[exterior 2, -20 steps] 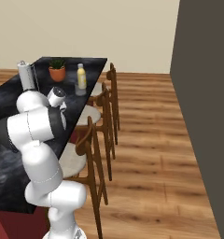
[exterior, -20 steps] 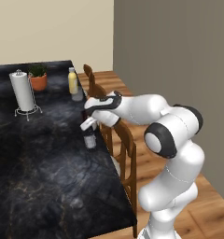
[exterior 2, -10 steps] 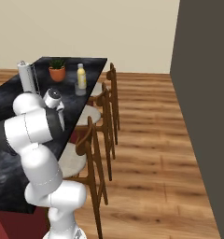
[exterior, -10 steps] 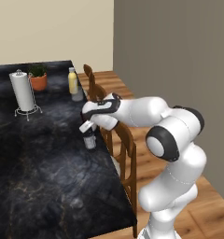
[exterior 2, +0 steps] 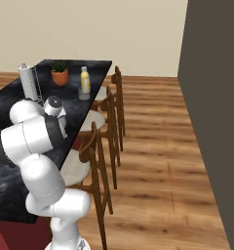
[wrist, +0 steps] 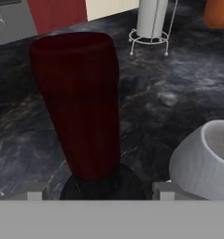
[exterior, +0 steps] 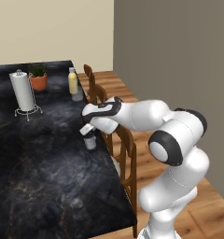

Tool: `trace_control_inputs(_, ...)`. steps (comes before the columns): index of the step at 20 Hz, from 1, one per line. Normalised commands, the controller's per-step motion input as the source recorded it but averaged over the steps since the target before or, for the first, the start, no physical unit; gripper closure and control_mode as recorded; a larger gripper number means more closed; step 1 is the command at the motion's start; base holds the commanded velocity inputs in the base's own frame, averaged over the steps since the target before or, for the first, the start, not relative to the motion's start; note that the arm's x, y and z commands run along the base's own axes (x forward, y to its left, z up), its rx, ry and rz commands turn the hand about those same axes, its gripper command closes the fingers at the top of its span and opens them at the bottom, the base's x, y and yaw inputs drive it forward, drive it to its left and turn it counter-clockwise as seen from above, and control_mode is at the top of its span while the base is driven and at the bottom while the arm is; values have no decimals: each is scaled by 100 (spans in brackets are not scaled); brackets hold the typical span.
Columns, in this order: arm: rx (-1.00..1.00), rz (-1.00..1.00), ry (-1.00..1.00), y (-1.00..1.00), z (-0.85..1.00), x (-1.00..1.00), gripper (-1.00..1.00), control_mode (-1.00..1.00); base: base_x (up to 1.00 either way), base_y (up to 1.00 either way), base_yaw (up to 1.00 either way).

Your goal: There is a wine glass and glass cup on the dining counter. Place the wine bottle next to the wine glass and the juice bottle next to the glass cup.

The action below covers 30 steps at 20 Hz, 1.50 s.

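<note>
Jaws are straddling the wine bottle (wrist: pixel 81 102), which is standing upright near the right edge of the table (exterior: pixel 34 154), with the wine glass (wrist: pixel 205 161) just beside it. Far along that edge, the juice bottle (exterior: pixel 73 80) is standing beside the glass cup (exterior: pixel 78 94).

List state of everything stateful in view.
gripper: straddling the wine bottle, grip unclear
wine bottle: upright, looks set down on the dining counter
wine glass: upright, beside the wine bottle, apart
juice bottle: upright, capped, next to the glass cup
glass cup: upright
paper towel roll: upright on its stand
</note>
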Motion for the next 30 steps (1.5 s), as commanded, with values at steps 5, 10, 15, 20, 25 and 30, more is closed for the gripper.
trace_control_inputs(5,0,0,0,-13,-39,-16,100,-100,0,0,0)
trace_control_inputs(10,0,0,0,-12,-41,-9,100,-100,0,0,0)
trace_control_inputs(15,0,0,1,-7,-43,-5,-100,-100,0,0,0)
trace_control_inputs(20,0,0,1,-16,-39,-8,-100,-100,0,0,0)
trace_control_inputs(25,0,0,0,-18,-21,-24,-100,-100,0,0,0)
trace_control_inputs(30,0,0,-1,-15,-9,-31,-100,-100,0,0,0)
